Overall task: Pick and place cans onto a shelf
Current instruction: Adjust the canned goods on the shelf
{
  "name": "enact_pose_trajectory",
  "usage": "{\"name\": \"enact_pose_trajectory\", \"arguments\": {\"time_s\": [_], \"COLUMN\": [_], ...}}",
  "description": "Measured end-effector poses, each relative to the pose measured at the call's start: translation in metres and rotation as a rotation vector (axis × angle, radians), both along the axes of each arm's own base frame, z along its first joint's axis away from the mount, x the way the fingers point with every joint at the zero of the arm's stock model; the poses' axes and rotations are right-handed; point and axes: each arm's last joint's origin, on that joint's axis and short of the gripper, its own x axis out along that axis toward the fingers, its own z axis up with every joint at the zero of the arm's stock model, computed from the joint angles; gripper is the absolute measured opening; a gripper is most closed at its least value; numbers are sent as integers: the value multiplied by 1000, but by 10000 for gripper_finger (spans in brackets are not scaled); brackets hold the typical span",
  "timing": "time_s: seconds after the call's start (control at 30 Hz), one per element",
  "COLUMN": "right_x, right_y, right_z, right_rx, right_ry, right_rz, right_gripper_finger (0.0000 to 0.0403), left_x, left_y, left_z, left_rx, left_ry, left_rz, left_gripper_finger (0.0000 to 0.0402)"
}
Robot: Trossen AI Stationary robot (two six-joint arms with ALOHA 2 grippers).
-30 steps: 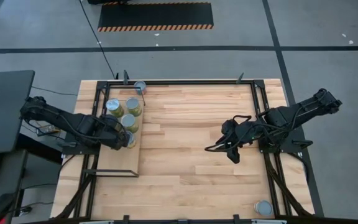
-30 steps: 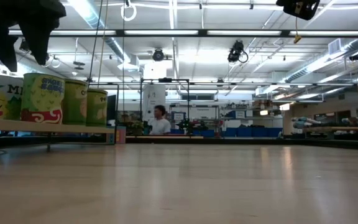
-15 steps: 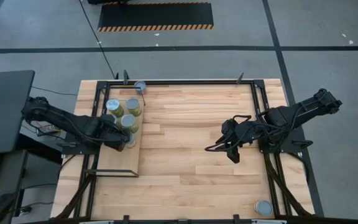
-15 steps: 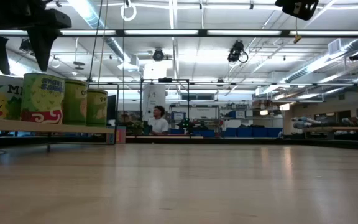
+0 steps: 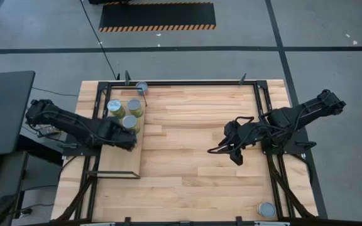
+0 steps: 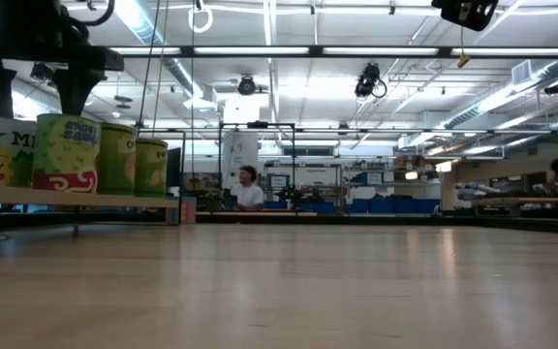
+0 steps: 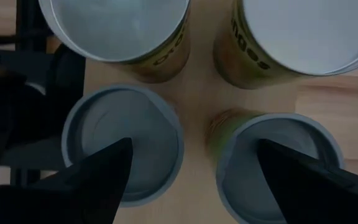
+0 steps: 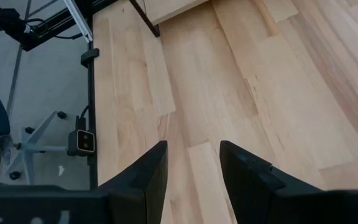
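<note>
Two wide-spread left gripper point(image 7: 191, 165) fingers above shelved cans point(image 7: 126, 140), empty

Left arm point(image 5: 74, 129): matte black, chunky jointed segments, black cables along the links. Right arm point(image 5: 294, 116): same black build, thin cable looping off the wrist. Right gripper point(image 8: 188, 171): two flat, dark, squared-off fingers. Left gripper point(image 7: 191, 180): dark, wedge-shaped fingers.

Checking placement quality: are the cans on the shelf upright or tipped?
Upright. The cans stand in a row on the shelf in the low view, labels vertical; the left wrist view shows four round tops facing up.
</note>
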Motion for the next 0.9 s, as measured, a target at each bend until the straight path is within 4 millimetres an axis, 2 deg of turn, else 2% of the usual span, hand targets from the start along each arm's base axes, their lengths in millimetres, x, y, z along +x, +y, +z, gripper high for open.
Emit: {"name": "enact_pose_trajectory", "arguments": {"time_s": [0.37, 0.63, 0.9], "right_x": [0, 0, 0], "right_y": [0, 0, 0], "right_z": [0, 0, 0], "right_rx": [-8, -24, -24], "right_ry": [-1, -4, -3], "right_rz": [9, 23, 24], "right_gripper_finger": [154, 154, 154], "left_x": [-1, 2, 4], "left_y": [-2, 3, 5], "left_z": [0, 0, 1], "left_rx": [-82, -19, -2], "left_ry": [3, -39, -51], "left_rz": [46, 84, 20], "left_gripper_finger": [352, 352, 352]}}
